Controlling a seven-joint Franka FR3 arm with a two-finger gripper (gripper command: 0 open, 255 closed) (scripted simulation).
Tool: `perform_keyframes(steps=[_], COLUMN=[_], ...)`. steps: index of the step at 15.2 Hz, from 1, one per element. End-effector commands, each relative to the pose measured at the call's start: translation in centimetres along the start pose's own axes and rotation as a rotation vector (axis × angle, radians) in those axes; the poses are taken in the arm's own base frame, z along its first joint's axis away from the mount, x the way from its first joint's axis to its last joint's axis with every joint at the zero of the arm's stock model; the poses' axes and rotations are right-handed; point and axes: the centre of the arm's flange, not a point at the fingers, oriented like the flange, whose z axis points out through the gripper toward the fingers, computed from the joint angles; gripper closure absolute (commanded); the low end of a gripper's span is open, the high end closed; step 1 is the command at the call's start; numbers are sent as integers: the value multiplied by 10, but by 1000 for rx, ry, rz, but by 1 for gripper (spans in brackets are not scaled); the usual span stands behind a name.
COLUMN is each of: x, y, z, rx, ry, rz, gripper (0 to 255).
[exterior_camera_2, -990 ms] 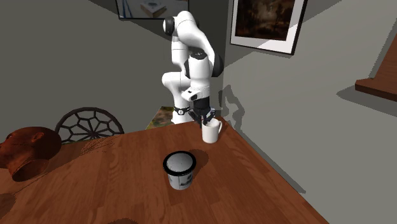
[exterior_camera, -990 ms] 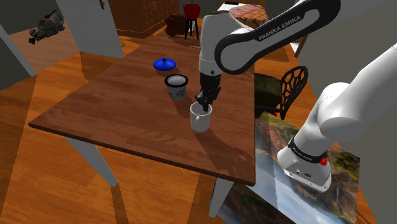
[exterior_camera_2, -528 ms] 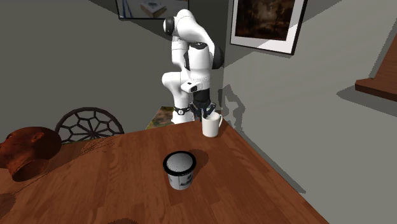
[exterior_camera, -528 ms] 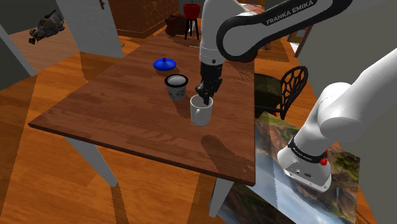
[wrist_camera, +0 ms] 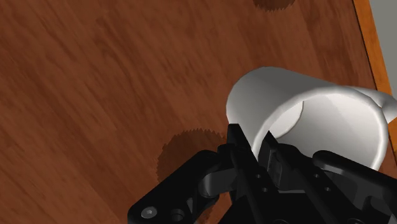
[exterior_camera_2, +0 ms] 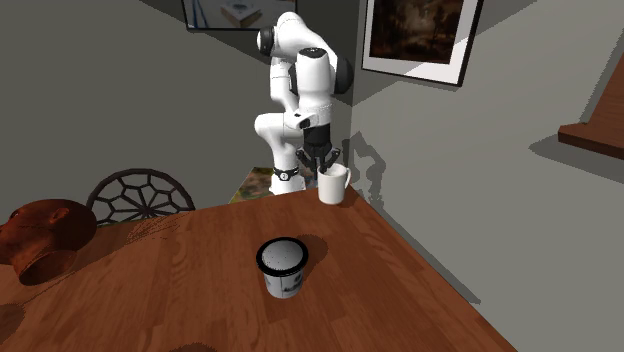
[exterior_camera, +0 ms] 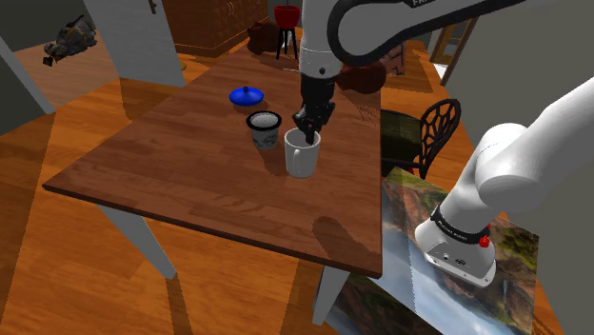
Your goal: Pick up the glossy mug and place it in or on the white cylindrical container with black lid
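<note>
Now, pointing: glossy white mug (exterior_camera: 302,158) (exterior_camera_2: 333,186) (wrist_camera: 299,118) is hanging upright, mouth facing up.
Tool: black two-finger gripper (exterior_camera: 306,134) (exterior_camera_2: 323,164) (wrist_camera: 256,145) is clamping its rim.

White mug (wrist_camera: 299,102), rim pinched in black claw (wrist_camera: 253,143), over brown wooden tabletop (wrist_camera: 95,83)

Mug (wrist_camera: 305,105) rim partly behind end effector (wrist_camera: 254,145)

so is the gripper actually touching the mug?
Touching. In the wrist view the gripper clasps the mug by its rim, one finger outside the wall and one inside.
</note>
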Motion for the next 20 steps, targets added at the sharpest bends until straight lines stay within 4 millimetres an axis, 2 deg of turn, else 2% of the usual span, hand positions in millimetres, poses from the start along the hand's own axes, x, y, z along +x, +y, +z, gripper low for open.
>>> perform_keyframes(steps=[1,13,20], x=[-1,-4,83], y=[-1,-4,22], z=[-10,-71,-88], rx=[0,0,0], ry=[0,0,0], rz=[0,0,0], gripper=[255,255,255])
